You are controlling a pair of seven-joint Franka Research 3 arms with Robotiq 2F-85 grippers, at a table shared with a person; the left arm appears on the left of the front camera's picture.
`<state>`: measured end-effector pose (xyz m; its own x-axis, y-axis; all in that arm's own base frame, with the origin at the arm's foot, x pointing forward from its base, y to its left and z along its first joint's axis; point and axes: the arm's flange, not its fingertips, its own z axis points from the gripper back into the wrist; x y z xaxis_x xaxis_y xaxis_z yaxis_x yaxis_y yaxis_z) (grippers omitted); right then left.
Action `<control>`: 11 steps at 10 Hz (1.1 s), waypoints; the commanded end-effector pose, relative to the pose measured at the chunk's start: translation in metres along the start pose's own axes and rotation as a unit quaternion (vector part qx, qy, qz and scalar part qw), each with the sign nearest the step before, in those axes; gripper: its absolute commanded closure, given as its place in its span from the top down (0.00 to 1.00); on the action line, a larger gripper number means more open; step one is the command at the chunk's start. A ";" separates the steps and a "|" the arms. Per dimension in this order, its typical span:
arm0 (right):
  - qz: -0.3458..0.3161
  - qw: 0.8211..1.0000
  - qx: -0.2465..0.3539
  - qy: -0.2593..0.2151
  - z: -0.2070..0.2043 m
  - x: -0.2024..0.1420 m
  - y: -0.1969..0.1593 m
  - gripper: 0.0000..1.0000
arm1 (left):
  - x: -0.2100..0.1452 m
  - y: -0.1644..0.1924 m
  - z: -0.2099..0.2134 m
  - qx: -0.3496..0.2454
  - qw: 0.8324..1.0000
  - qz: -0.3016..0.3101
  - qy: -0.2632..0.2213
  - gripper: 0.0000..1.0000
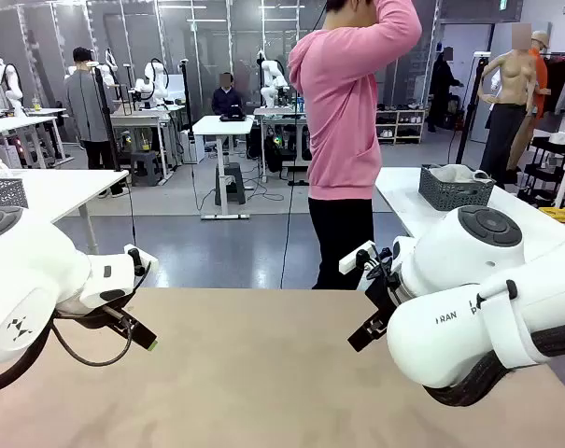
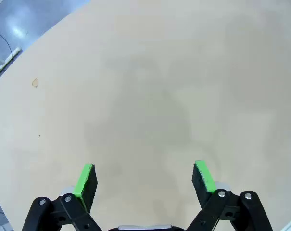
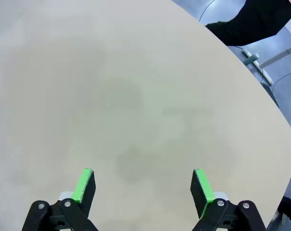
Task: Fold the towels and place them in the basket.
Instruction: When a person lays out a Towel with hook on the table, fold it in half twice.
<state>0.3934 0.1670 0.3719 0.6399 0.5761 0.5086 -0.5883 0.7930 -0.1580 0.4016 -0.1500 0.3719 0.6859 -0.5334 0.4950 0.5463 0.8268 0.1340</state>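
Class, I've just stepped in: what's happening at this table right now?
Nothing is being handled. The left claw and the right claw both hang open above the beige table, holding nothing. A person in a pink top stands at the far side, one arm raised to the head. A dark mesh basket with something white in it sits on a white table to the right.

White left arm (image 1: 41, 280) and right arm (image 1: 469, 313) hung low at either side, left gripper (image 2: 145, 177) spread wide, right gripper (image 3: 144, 182) equally parted, both aimed downward
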 end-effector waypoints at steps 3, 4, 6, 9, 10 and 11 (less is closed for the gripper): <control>0.000 1.000 0.000 0.000 0.000 0.000 0.000 1.00 | 0.000 0.000 0.000 0.000 1.000 0.000 0.000 1.00; 0.000 1.000 0.000 0.000 0.000 0.000 0.000 1.00 | 0.000 0.000 0.000 0.000 1.000 0.000 0.000 1.00; 0.000 1.000 0.000 0.000 0.000 0.000 0.000 1.00 | 0.000 0.000 0.000 0.000 1.000 0.000 0.000 1.00; 0.000 1.000 0.000 0.000 0.000 0.000 0.000 1.00 | 0.000 0.000 0.000 0.000 1.000 0.000 0.000 1.00; 0.002 1.000 0.000 0.000 0.000 0.000 0.000 1.00 | 0.000 0.000 0.000 0.000 1.000 0.000 0.000 1.00; -0.042 0.997 0.052 -0.025 0.029 0.024 -0.010 1.00 | 0.016 0.004 0.030 -0.019 1.000 -0.007 -0.022 1.00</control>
<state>0.3949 0.1709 0.3808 0.6505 0.5475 0.5265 -0.5781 0.8064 -0.1243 0.4017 -0.1527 0.3799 0.6772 -0.5313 0.5091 0.5486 0.8256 0.1318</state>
